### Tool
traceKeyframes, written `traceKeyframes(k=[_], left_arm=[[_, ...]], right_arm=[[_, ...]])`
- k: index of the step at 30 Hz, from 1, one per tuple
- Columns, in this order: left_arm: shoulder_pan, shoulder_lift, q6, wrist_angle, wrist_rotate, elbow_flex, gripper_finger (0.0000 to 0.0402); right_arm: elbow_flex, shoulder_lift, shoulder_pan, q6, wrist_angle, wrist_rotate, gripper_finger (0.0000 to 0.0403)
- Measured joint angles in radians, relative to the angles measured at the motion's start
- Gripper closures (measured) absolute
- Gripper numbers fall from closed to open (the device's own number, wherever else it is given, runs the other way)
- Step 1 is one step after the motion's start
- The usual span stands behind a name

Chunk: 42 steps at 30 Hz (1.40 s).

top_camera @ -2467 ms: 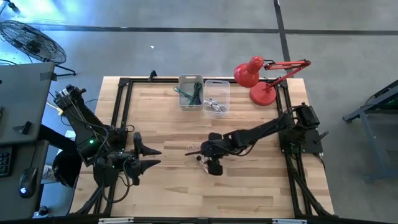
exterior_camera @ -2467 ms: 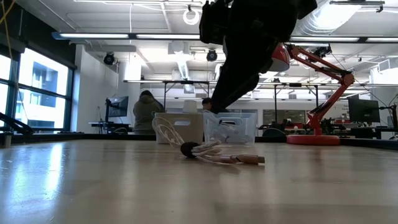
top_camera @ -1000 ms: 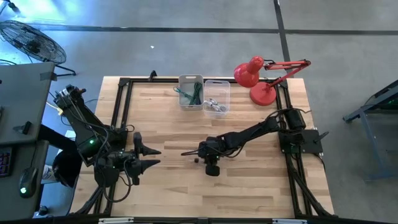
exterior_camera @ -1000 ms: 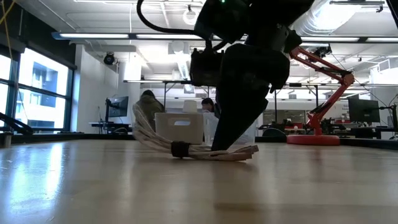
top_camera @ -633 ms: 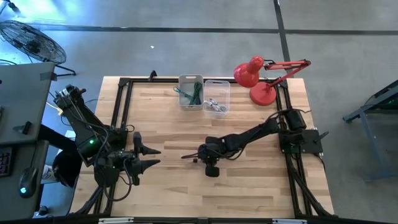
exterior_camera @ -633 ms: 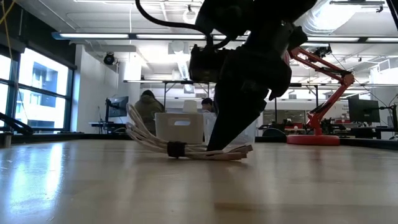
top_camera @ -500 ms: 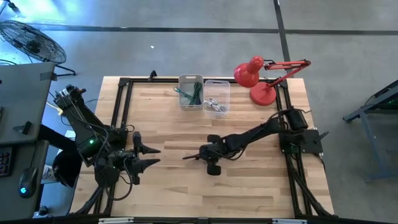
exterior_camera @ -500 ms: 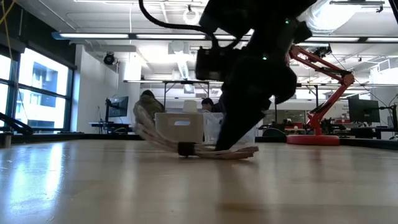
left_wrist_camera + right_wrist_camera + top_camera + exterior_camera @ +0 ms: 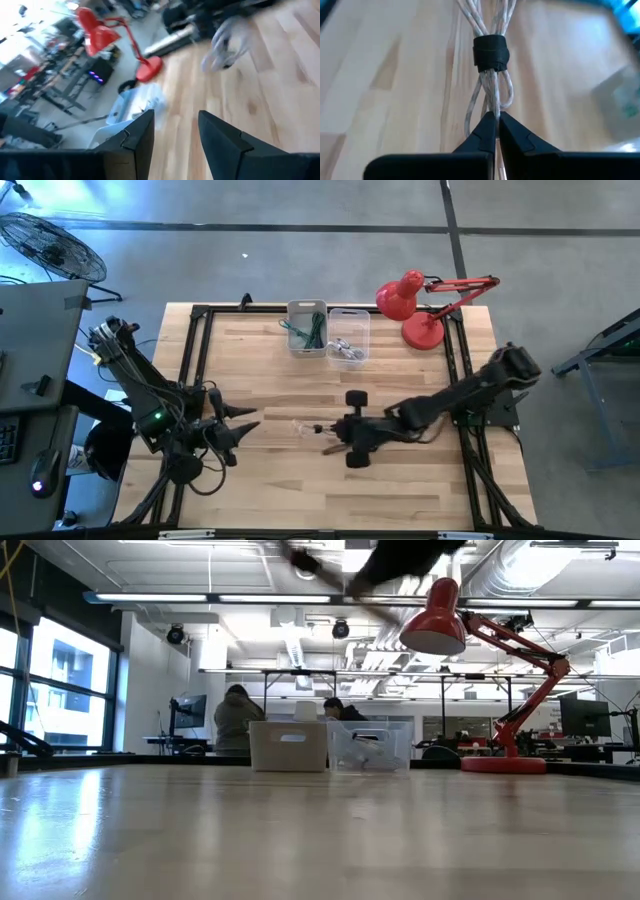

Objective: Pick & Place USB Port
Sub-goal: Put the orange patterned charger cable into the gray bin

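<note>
The bundled white USB cable with a black strap has been lifted off the light wooden table, so pickup is judged complete. It hangs in front of the clear plastic bin, pinched between the closed fingers of the right gripper. The left gripper, half spread and empty, is parked well left of that bin.

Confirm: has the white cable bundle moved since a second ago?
Yes. The cable bundle, pinched in the right gripper, is lifted off the table; low view no longer shows it before the bins.
</note>
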<state>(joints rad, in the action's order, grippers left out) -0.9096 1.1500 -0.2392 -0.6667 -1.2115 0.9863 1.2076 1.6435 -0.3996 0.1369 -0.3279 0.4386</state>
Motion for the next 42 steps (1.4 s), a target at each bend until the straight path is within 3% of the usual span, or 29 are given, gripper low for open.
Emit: traceKeyframes(k=[6,16,21,28,32,36,42], left_arm=[[0.0,0.0,0.052,0.264,-0.139,-0.08,0.0253],[0.024,0.0,0.214,0.548,-0.148,-0.162,0.0253],[0.116,0.001,0.246,0.603,0.018,-0.178,0.0258],[0.248,0.054,0.568,0.921,0.378,-0.177,0.0299],[0.299,0.078,0.633,1.008,0.549,-0.177,0.0316],[0.342,0.08,0.626,1.007,0.627,-0.177,0.0318],[0.376,0.08,0.633,0.998,0.644,-0.177,0.0318]], right_arm=[[0.001,-0.083,-0.05,-0.165,0.121,0.11,0.0402],[0.001,-0.077,-0.035,-0.367,0.286,0.114,0.0403],[0.001,-0.077,-0.026,-0.437,0.357,0.106,0.0403],[0.001,-0.077,-0.012,-0.47,0.385,0.087,0.0403],[0.001,-0.077,-0.012,-0.475,0.385,0.064,0.0403],[0.001,-0.077,-0.013,-0.477,0.385,0.061,0.0403],[0.001,-0.077,-0.014,-0.47,0.371,0.049,0.0403]])
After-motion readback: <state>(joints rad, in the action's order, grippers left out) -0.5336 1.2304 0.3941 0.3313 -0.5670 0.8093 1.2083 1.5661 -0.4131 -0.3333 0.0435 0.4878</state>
